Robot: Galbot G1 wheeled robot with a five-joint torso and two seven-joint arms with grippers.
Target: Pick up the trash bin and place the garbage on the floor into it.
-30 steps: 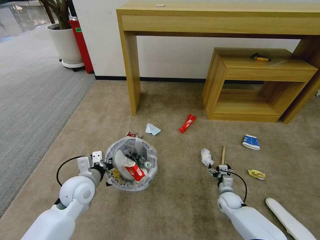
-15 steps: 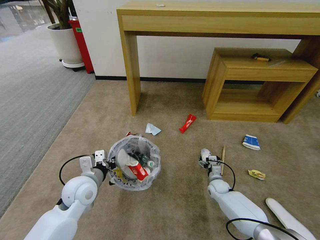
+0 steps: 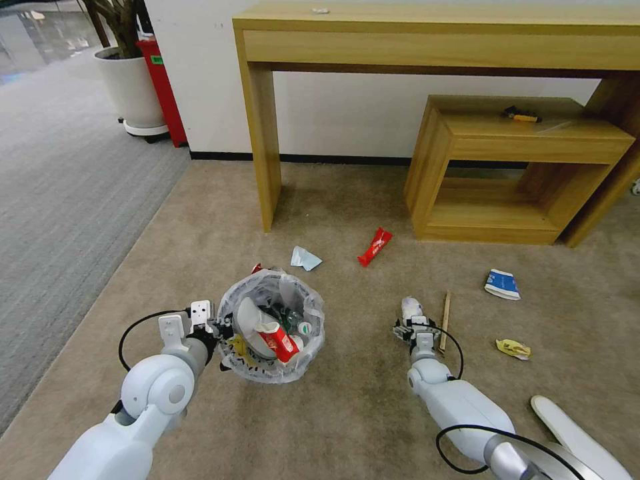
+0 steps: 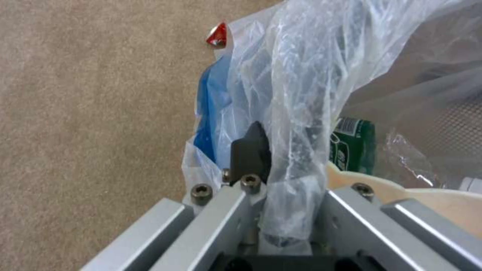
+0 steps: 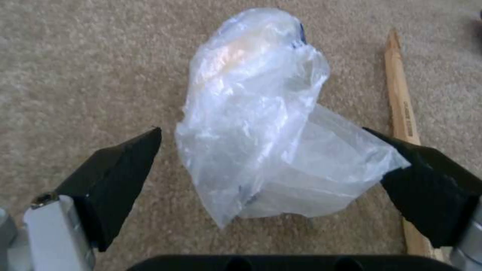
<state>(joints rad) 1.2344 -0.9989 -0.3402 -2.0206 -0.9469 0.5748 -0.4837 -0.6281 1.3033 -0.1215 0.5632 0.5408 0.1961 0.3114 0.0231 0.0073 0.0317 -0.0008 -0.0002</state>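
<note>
Right gripper (image 5: 271,158) hovering low over the floor (image 3: 347,413), fingers spread wide on both sides of the white plastic wad (image 5: 266,124), not yet touching it. Wad lying straight ahead between the fingertips, long axis pointing away from the wrist; wooden stick (image 5: 401,113) lying just beside, parallel. Left gripper (image 4: 266,195) pinching the bagged rim of the trash bin (image 3: 273,327), holding it well apart on the left.

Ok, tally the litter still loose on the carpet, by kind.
Red wrapper: 1
Yellow wrapper: 1
Red scrap behind bin: 1
Plastic wad: 1
Wooden stick: 1
Blue-white carton: 1
Pale paper scrap: 1
Slipper: 1
Total: 7
</note>
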